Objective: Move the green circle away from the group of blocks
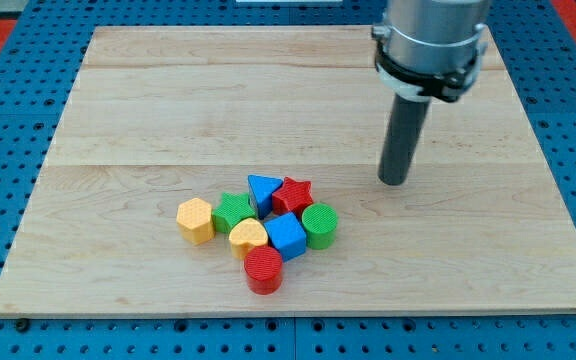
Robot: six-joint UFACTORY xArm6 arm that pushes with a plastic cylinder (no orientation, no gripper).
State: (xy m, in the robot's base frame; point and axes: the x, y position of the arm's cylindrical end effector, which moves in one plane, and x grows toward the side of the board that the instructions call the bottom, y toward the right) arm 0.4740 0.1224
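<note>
Tip point(394, 181) set on table point(148, 110), apart from the cluster, up-right of green circle point(319, 224) at its right edge. No claw fitted; nothing held.

Bright, even overhead light; soft short shadows; sharp focus throughout.

Grey metallic cylindrical arm housing point(436, 30), dark band clamp around its lower edge, small screw fitting on the clamp's left side, straight matte dark rod, flat-ended my tip point(394, 182)
</note>
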